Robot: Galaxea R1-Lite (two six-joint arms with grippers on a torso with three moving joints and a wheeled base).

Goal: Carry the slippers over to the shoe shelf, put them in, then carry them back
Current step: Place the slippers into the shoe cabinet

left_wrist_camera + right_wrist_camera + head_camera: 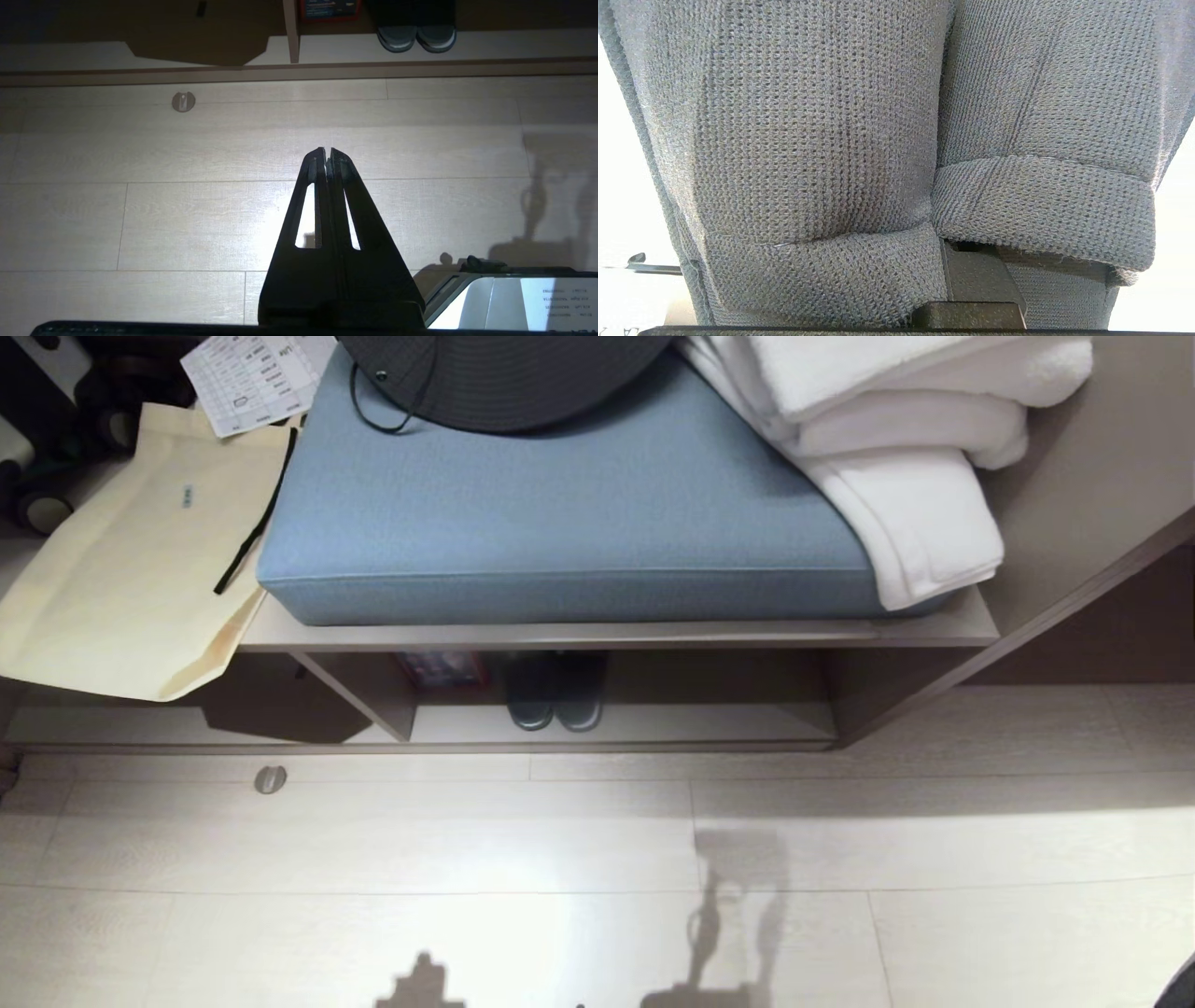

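The right gripper (971, 280) is clamped on the slippers (878, 140), which hang side by side before its camera. The left gripper (328, 161) is closed and empty above the floor (187, 210). For clean insertion, the robot should align squarely with the shoe shelf (308, 733), at eleven o'clock in the head view, avoiding the other pair (555, 695) at twelve.

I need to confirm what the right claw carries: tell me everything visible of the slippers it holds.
The slippers fill the right wrist view: a pair in dark grey knitted fabric, side by side and touching, each with a folded band at its opening. The right claw is shut on them, one dark finger showing at the openings.
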